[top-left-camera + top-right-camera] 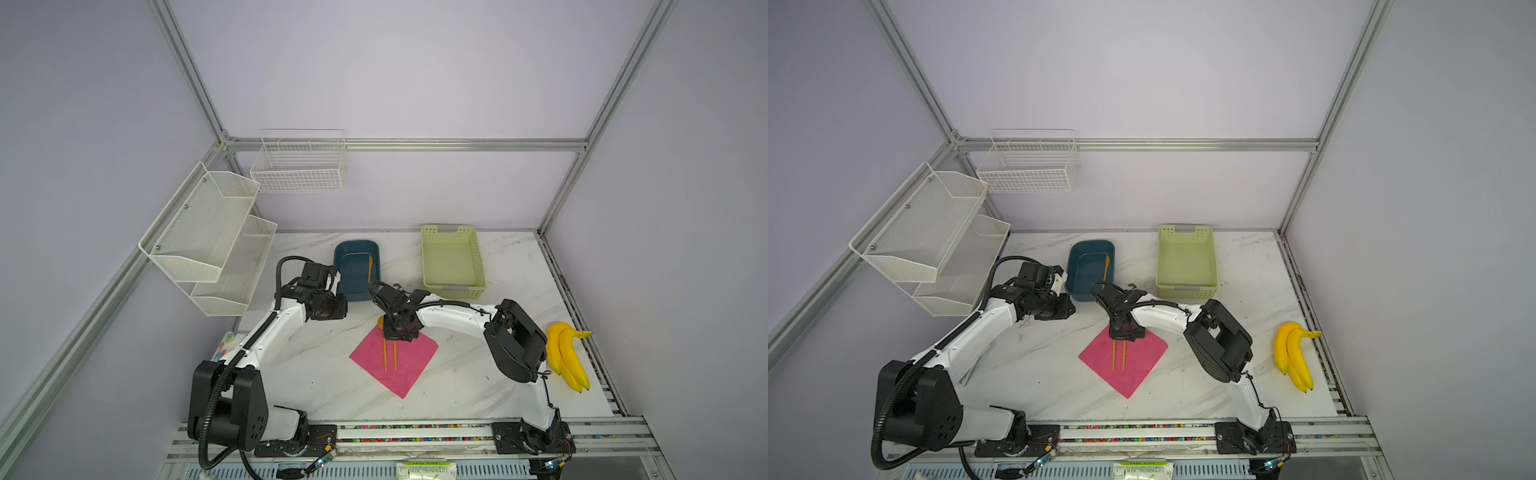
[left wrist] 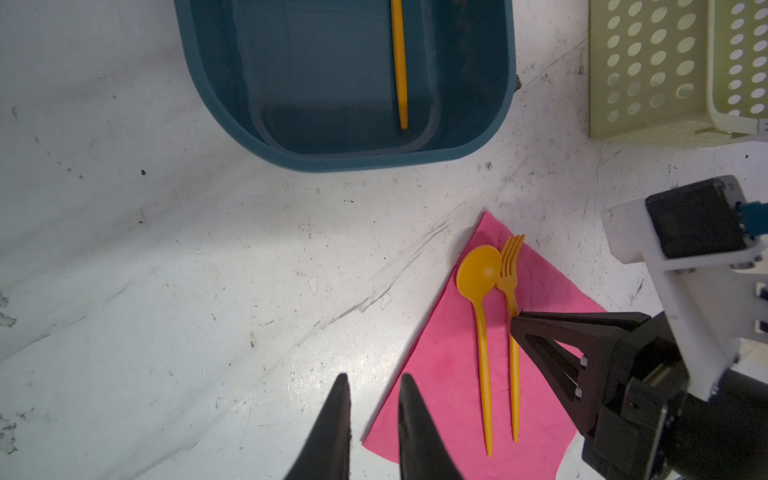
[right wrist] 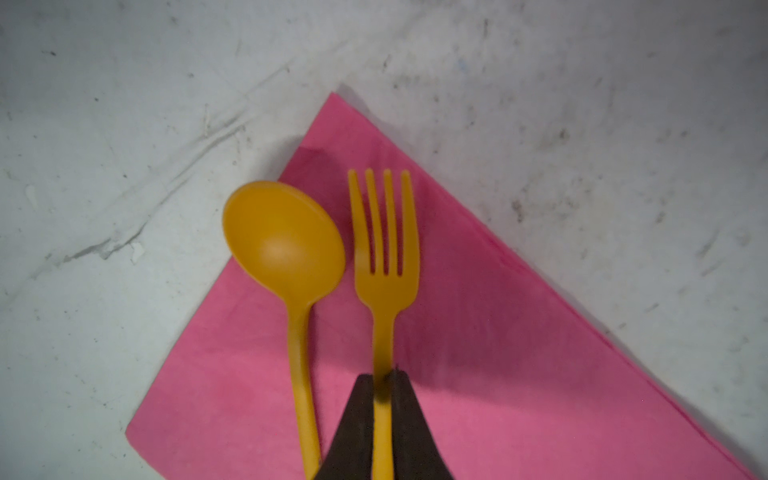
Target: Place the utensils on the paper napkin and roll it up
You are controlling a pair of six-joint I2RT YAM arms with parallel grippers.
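Note:
The pink paper napkin [image 1: 409, 368] [image 1: 1138, 368] lies flat on the marble table like a diamond. An orange spoon [image 3: 286, 241] [image 2: 480, 274] and fork [image 3: 386, 257] [image 2: 508, 270] lie side by side on it, heads toward the far corner; the spoon's bowl overhangs the napkin's edge. My right gripper [image 3: 382, 376] is shut on the fork's handle, low over the napkin. A third orange utensil, the knife [image 2: 399, 62] [image 1: 370, 268], lies in the blue tub [image 2: 494, 83]. My left gripper [image 2: 372, 378] hovers by the napkin's left edge, slightly open and holding nothing.
A pale green perforated basket [image 1: 453, 286] stands at the back right. Yellow bananas [image 1: 567, 353] lie near the right edge. White mesh racks [image 1: 208, 237] hang on the left wall. A printed packet [image 1: 226, 340] peeks out under the left arm.

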